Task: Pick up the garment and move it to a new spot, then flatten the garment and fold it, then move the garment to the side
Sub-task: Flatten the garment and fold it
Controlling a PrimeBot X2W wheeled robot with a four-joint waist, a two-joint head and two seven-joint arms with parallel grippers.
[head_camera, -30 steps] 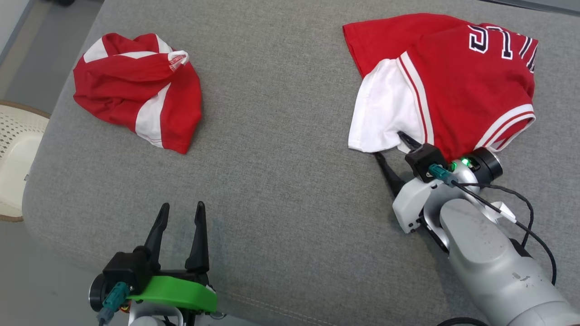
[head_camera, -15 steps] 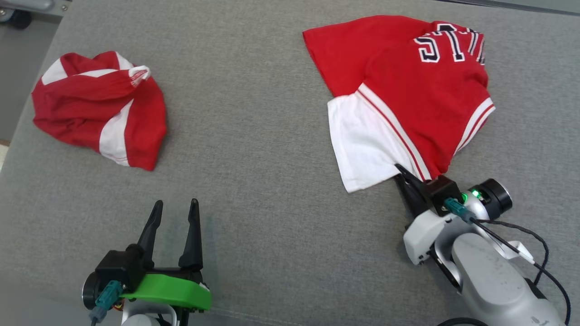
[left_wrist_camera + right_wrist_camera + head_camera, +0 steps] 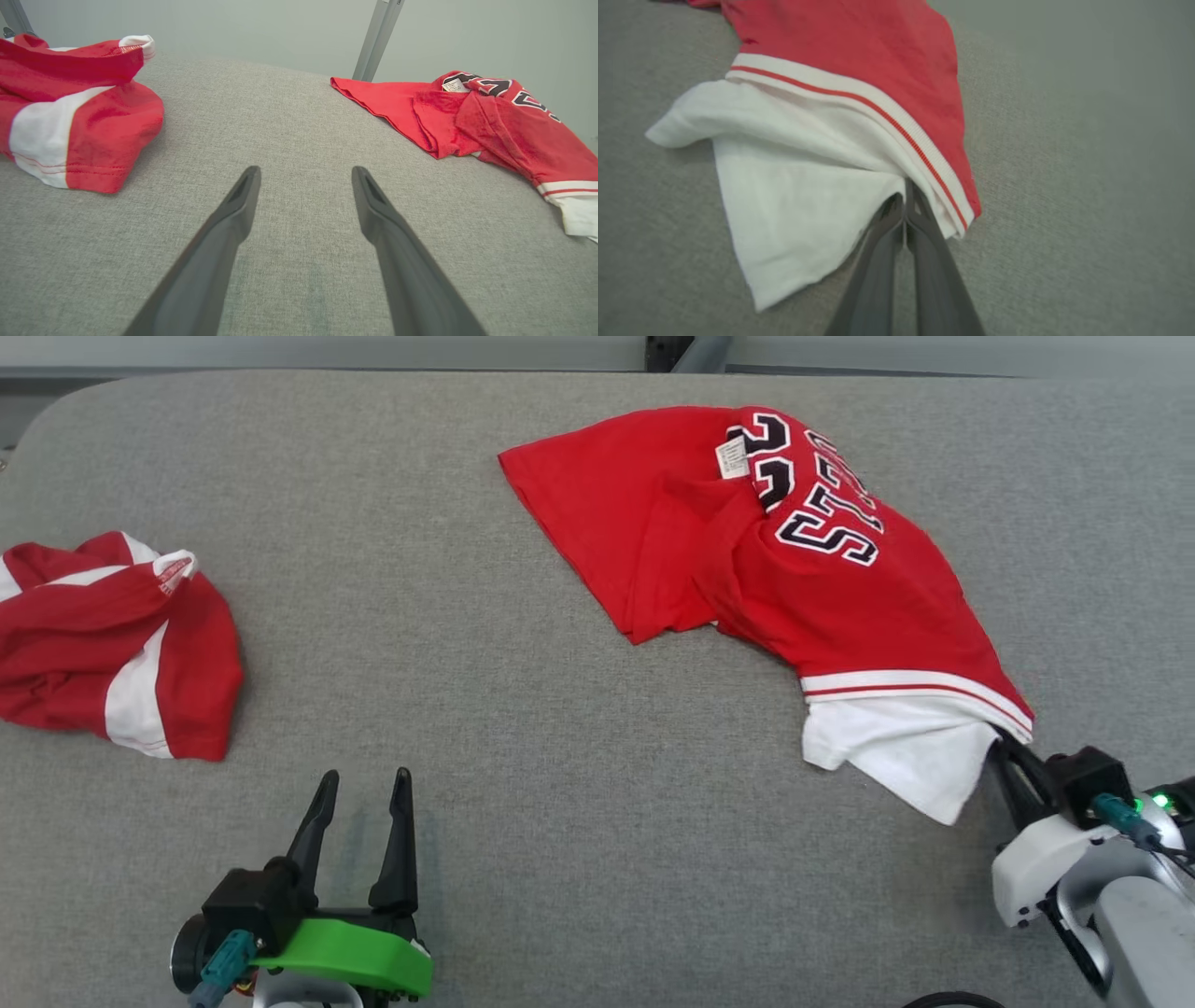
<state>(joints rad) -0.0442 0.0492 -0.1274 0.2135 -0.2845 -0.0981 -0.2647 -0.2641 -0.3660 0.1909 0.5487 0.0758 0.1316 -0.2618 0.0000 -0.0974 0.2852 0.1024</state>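
Right gripper (image 3: 1001,753) grips jersey (image 3: 840,616)
Its fingers clamp the jersey's white edge; the left gripper (image 3: 366,777) has fingers apart, empty

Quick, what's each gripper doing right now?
Left gripper: open, holding nothing.
Right gripper: shut on the red-and-white lettered jersey.

2 grippers: 1 spread, 1 pinched.
Left gripper (image 3: 366,775) sits lower left, its 2 fingers apart, pointing up the frame. Right gripper (image 3: 997,743), lower right, points up-left, fingers pressed together on the shirt (image 3: 840,616); its pale forearm (image 3: 1134,933) exits the corner.
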